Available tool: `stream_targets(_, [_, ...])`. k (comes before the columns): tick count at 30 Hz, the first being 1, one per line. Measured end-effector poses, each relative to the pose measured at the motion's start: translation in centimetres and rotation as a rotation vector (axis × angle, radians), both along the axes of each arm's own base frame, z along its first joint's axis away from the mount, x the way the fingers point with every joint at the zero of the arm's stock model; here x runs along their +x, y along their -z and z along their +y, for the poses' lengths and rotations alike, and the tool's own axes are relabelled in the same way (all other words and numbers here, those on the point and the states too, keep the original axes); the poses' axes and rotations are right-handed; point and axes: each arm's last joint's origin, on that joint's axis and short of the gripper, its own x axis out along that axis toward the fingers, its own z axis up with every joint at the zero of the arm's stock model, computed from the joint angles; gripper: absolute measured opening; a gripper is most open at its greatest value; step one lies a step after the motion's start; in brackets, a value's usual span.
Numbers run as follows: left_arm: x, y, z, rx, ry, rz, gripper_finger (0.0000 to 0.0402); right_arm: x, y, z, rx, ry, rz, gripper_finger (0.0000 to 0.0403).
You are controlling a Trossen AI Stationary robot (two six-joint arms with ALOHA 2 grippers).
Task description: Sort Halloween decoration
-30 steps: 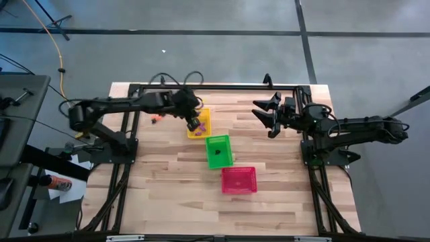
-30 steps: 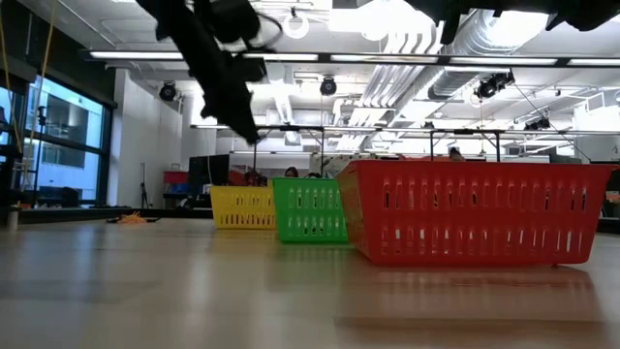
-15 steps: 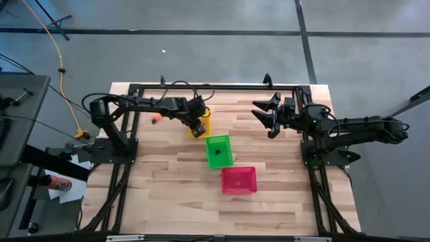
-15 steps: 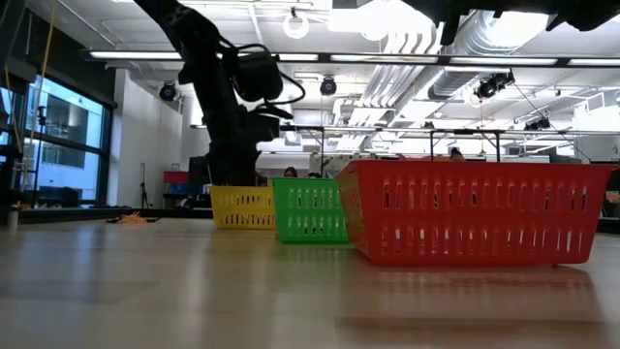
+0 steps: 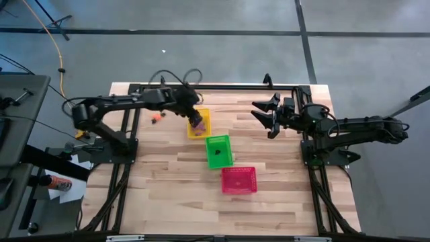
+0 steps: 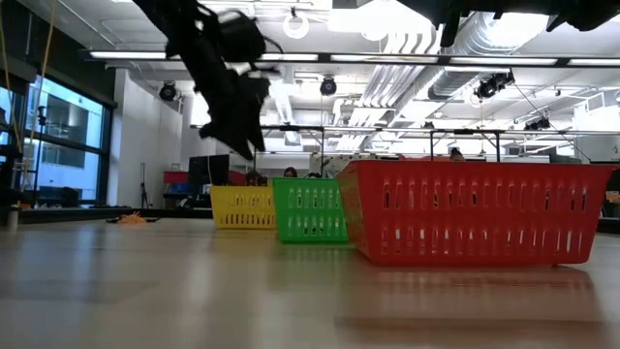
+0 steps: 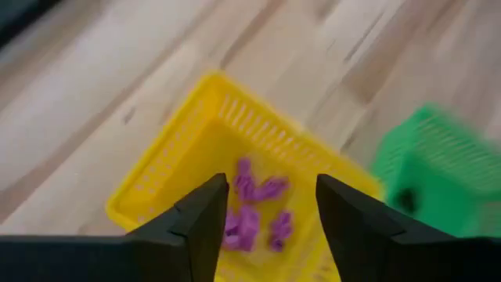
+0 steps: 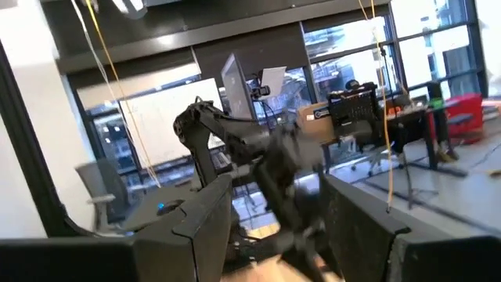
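Purple trinkets (image 7: 254, 210) sit in yellow basket (image 7: 168, 182); left gripper (image 7: 266, 223) hangs above, jaws apart, empty. Probably light, rigid; pinch across the body.

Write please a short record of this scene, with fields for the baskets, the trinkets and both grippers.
yellow basket: holds purple trinkets
green basket: one dark trinket inside
red basket: empty
orange trinket: on the table, beside the yellow basket
left gripper: open, above the yellow basket
right gripper: open, raised, waiting at the right side
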Motion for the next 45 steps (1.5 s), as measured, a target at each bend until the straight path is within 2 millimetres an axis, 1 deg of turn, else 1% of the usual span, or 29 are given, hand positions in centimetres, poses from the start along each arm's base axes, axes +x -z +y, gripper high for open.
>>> stream_targets(3, [-0.9,-2.9,-0.3,0.054,0.032,-0.143,0.0192,0.1,-0.3,-0.1,0.082,0.000,-0.010,0.0188])
stream_targets(5, [-1.3,-5.4,-1.0,0.136,0.081,-0.273,0.0192,0.3,-0.9,-0.1,0.081,0.001,0.006,0.0188])
stream_targets(8, [-2.3,-9.3,-2.6,0.257,0.193,-0.495,0.0188,0.9,-1.9,-0.1,0.010,0.009,0.049,0.0188])
stream_targets(11, [-3.6,-12.9,-4.5,0.347,0.279,-0.721,0.0181,1.7,-2.7,-0.2,-0.079,0.010,0.103,0.0188])
stream_targets(13, [-4.6,-14.5,-5.6,0.381,0.319,-0.816,0.0176,2.2,-3.0,-0.2,-0.125,0.017,0.151,0.0188])
stream_targets(16, [-5.9,-15.7,-7.1,0.398,0.362,-0.873,0.0167,2.8,-3.2,-0.3,-0.163,0.021,0.210,0.0188])
stream_targets(19, [-6.8,-15.3,-8.2,0.397,0.391,-0.914,0.0157,3.2,-3.3,-0.3,-0.167,0.020,0.241,0.0188])
stream_targets(25, [-6.9,-12.0,-9.1,0.380,0.337,-0.976,0.0134,3.1,-3.6,-0.3,-0.167,0.019,0.243,0.0188])
stream_targets(28, [-6.8,-11.0,-9.1,0.375,0.320,-1.037,0.0126,3.1,-3.5,-0.3,-0.160,0.018,0.242,0.0188])
stream_targets(32, [-6.7,-10.8,-9.1,0.379,0.319,-1.049,0.0124,3.1,-3.5,-0.3,-0.122,0.010,0.238,0.0188])
stream_targets(42, [-6.7,-10.8,-9.0,0.382,0.315,-1.049,0.0125,3.1,-3.5,-0.3,-0.106,0.007,0.237,0.0188])
stream_targets(44, [-6.7,-10.8,-9.0,0.382,0.315,-1.049,0.0124,3.1,-3.2,-0.4,-0.005,0.038,0.247,0.0188])
stream_targets(45, [-6.7,-10.8,-9.0,0.382,0.315,-1.049,0.0125,3.0,-2.8,-0.7,0.075,0.090,0.275,0.0188])
